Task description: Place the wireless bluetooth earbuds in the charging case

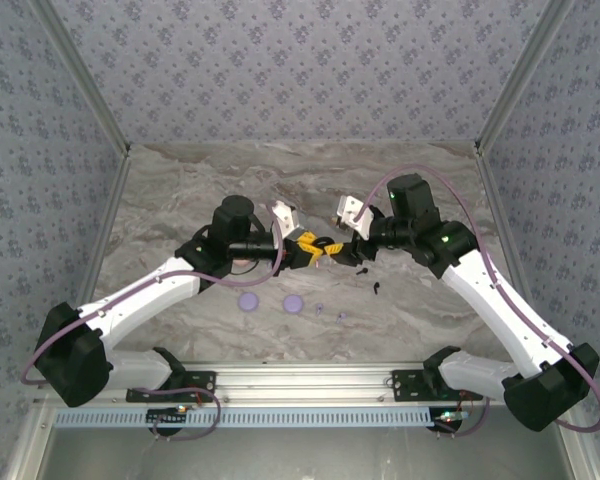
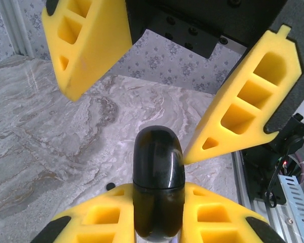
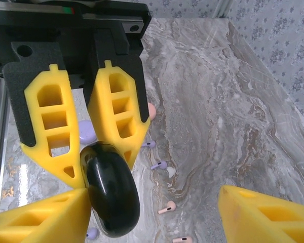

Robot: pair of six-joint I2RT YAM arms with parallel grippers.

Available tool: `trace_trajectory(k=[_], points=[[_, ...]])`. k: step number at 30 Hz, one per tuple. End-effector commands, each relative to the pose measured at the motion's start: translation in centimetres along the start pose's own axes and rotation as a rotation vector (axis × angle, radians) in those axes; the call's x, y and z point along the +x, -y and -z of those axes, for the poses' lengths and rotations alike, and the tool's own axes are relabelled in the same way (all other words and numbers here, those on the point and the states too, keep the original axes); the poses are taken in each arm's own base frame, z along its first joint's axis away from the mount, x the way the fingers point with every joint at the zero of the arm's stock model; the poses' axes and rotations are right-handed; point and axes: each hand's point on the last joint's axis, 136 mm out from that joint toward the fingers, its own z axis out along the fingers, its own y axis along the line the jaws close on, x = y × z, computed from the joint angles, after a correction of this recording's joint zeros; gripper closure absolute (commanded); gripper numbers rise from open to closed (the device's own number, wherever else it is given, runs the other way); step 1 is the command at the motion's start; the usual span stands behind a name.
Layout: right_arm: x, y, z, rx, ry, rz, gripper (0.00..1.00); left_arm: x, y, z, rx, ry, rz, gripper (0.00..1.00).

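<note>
A glossy black charging case (image 2: 158, 174) stands upright between my left gripper's (image 2: 158, 195) yellow fingers, which are shut on its lower half; a seam runs round its middle. My right gripper (image 3: 154, 202) is open, its fingers (image 2: 243, 109) spread either side of the case top, one tip touching it. In the top view the two grippers meet mid-table, left gripper (image 1: 302, 250) and right gripper (image 1: 342, 247). On the table lie loose earbuds: lilac earbuds (image 3: 159, 165), pink earbuds (image 3: 167, 206) and black earbuds (image 1: 362, 268).
Two lilac round cases (image 1: 248, 300) (image 1: 294, 302) lie on the marble table (image 1: 180, 200) in front of the left arm. A pink round thing (image 3: 151, 109) shows behind the left fingers. Patterned walls close in the table on three sides.
</note>
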Motion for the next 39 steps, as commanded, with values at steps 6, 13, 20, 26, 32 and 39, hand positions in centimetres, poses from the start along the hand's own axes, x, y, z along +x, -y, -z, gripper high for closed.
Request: trace_trajectory(k=[6, 13, 20, 26, 32, 39], points=[[-0.3, 2.5, 0.6, 0.1, -0.015, -0.051, 0.31, -1.0, 1.2, 0.5, 0.028, 0.028, -0.038, 0.92], [-0.2, 2.9, 0.8, 0.11, -0.01, -0.085, 0.31, -0.9, 1.1, 0.5, 0.024, 0.026, -0.037, 0.93], [0.1, 3.4, 0.9, 0.118, -0.009, -0.118, 0.31, -0.9, 1.1, 0.5, 0.022, 0.026, -0.036, 0.93], [-0.1, 3.6, 1.8, 0.131, 0.007, -0.15, 0.31, -0.9, 0.9, 0.6, 0.005, 0.027, -0.032, 0.93], [-0.2, 5.8, 5.7, 0.27, 0.063, -0.375, 0.27, -1.0, -0.2, 1.1, -0.087, 0.079, -0.038, 0.97], [9.3, 6.4, 5.5, 0.391, -0.148, -0.916, 0.3, -1.9, -1.1, 1.8, -0.145, 0.246, 0.034, 1.0]])
